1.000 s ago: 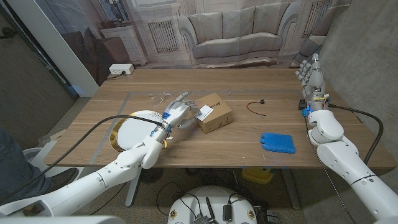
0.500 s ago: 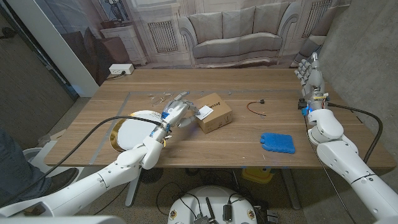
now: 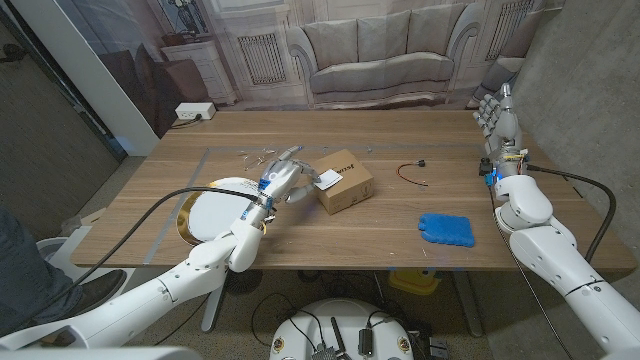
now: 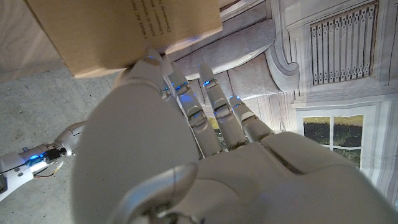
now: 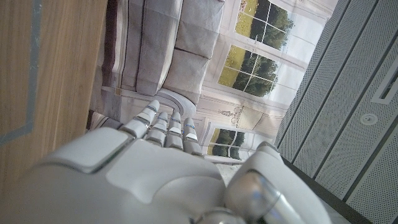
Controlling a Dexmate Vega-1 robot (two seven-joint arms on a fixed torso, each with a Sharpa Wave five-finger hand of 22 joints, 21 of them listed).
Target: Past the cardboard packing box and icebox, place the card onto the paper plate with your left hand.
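left hand (image 3: 283, 178) at the box (image 3: 345, 181)
its fingers touch the card (image 3: 329, 179) on the box, grasp unclear; plate (image 3: 215, 208) beside; right hand (image 3: 497, 115) upright, fingers together, holding nothing.

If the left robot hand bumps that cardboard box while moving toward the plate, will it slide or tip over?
Probably slide. The cardboard box sits low and wide on the smooth wooden table, so tipping seems unlikely. It looks small and possibly light, so even a light nudge from the left robot hand, right beside it, might shift or turn it. Its weight cannot be judged.
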